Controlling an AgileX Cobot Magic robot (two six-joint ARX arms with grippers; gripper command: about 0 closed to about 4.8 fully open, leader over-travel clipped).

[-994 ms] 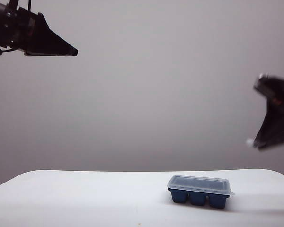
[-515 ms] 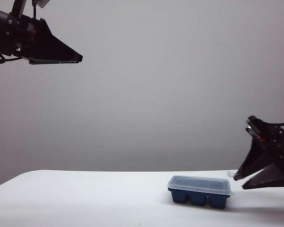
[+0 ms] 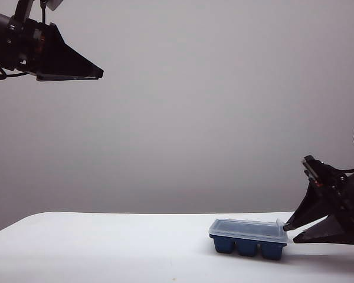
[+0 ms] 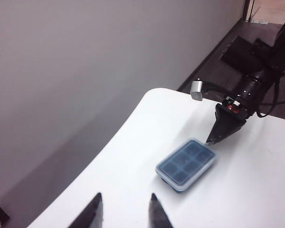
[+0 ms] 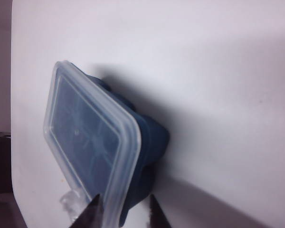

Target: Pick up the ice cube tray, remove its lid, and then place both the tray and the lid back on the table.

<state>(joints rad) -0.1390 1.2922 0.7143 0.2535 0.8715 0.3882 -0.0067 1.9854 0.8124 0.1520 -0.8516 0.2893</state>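
Note:
The dark blue ice cube tray (image 3: 248, 246) rests on the white table (image 3: 106, 247) with its translucent lid (image 3: 248, 227) snapped on top. My right gripper (image 3: 291, 233) is down at the tray's right end and open, one finger at lid height and the other lower. In the right wrist view the lid (image 5: 85, 137) and tray (image 5: 149, 137) fill the gap ahead of that gripper (image 5: 125, 199), and its tips straddle the near end without clamping. My left gripper (image 3: 99, 73) hangs high at the far left. It is open and empty (image 4: 126, 197), well away from the tray (image 4: 186, 164).
The lid's small corner tab (image 5: 69, 202) sticks out beside one right fingertip. From the left wrist view the table's rounded far edge (image 4: 147, 97) is close behind the right arm (image 4: 249, 85). A plain grey wall stands behind the table.
My right gripper has dropped from mid-height to table level at the tray's right end, and its jaws have spread apart. The left gripper has barely shifted. The tray has not moved.

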